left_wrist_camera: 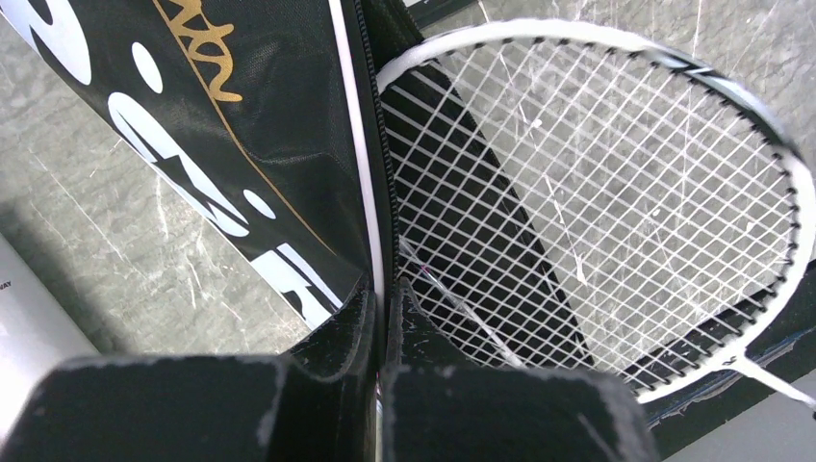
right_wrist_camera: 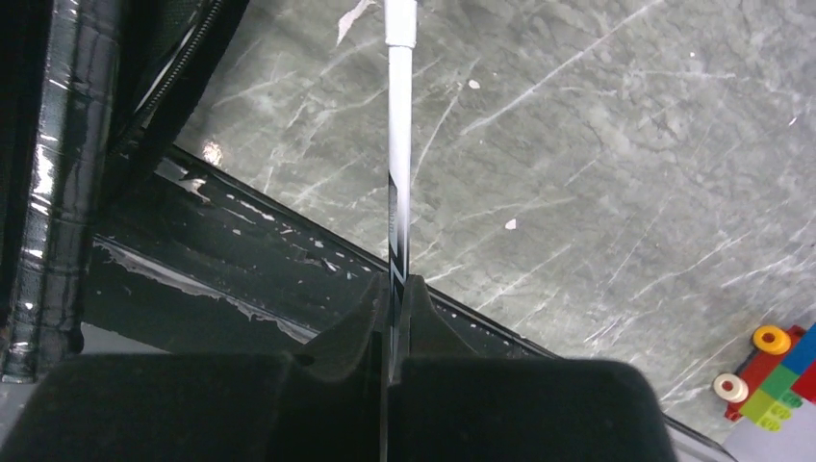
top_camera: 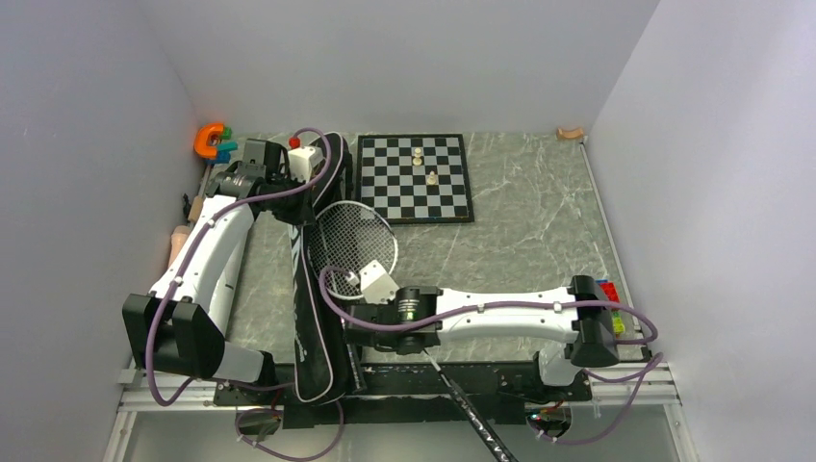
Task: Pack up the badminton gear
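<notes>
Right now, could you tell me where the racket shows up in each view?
Top external: racket head left of centre, shaft running toward the near edge.
Left wrist: its strung head fills the right half.
Right wrist: only the shaft, upright at centre, between the fingers.
Shared landmark: the black bag, left of the racket in every view.

table [top_camera: 520, 241]: grey marbled | carries: black bag [top_camera: 310, 318]; chessboard [top_camera: 395, 192]; toy blocks [top_camera: 606, 287]
</notes>
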You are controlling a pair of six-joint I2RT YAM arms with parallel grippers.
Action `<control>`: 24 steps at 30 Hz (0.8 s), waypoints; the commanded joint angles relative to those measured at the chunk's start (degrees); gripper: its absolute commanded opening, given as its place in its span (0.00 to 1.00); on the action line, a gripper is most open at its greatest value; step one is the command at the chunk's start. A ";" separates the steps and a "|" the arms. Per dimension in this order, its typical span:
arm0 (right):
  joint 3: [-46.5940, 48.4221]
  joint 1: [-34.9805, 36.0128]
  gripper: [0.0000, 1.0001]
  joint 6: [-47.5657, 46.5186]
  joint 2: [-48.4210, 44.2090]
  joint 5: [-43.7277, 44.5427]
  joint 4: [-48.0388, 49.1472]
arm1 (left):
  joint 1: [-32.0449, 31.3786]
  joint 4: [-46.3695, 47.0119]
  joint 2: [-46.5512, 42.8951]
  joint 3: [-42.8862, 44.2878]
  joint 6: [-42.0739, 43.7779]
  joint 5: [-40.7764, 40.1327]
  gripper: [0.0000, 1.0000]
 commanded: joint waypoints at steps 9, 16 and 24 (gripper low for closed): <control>15.34 -3.30 0.00 -11.99 11.56 0.65 3.46 | 0.20 1.81 -2.36 1.62 -0.39 5.28 0.00; 18.63 -9.31 0.00 -14.04 13.99 -1.38 13.31 | 0.21 1.56 -4.72 -0.12 0.80 7.56 0.00; 14.48 -12.85 0.00 -14.21 12.72 -5.52 29.62 | 0.20 0.35 -5.44 -0.82 1.46 8.95 0.00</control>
